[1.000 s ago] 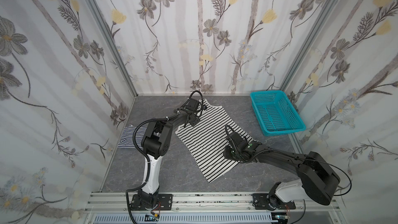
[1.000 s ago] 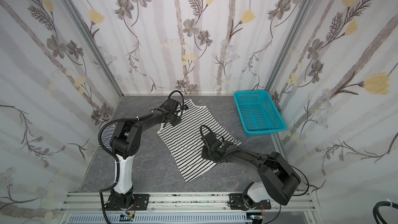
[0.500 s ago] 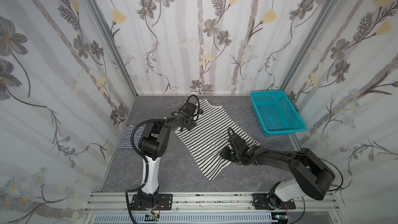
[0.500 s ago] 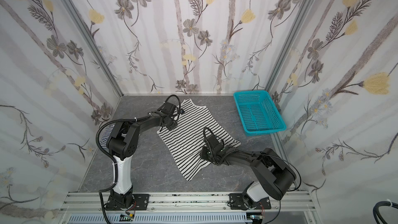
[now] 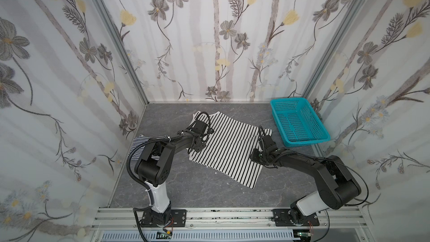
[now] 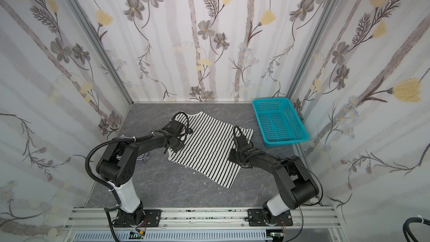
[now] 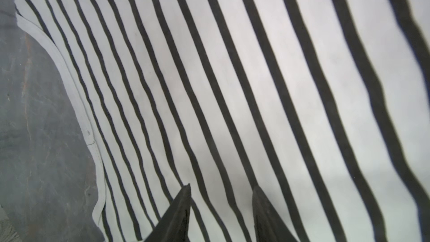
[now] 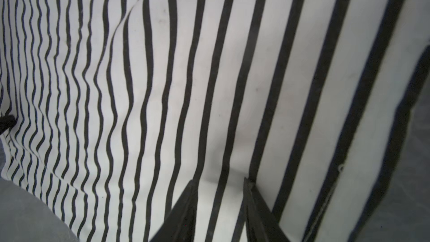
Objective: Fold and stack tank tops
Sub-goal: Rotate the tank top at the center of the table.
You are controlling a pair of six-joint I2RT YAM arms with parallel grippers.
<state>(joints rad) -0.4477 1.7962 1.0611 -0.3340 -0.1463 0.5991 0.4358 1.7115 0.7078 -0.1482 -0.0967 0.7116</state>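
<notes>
A wide-striped tank top [image 5: 230,150] lies spread mid-table. The left gripper [image 7: 221,186] and right gripper [image 8: 219,180] press on its left and right sides, jaws parted, pinching nothing. The fine-striped tank top [image 5: 139,142] lies far left.

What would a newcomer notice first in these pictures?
The eye goes first to the white top with black stripes, spread on the middle of the grey table. The left arm and the right arm lean onto it from either side, jaws slightly apart with their tips on the cloth. The turquoise basket stands out at the far right corner.
</notes>
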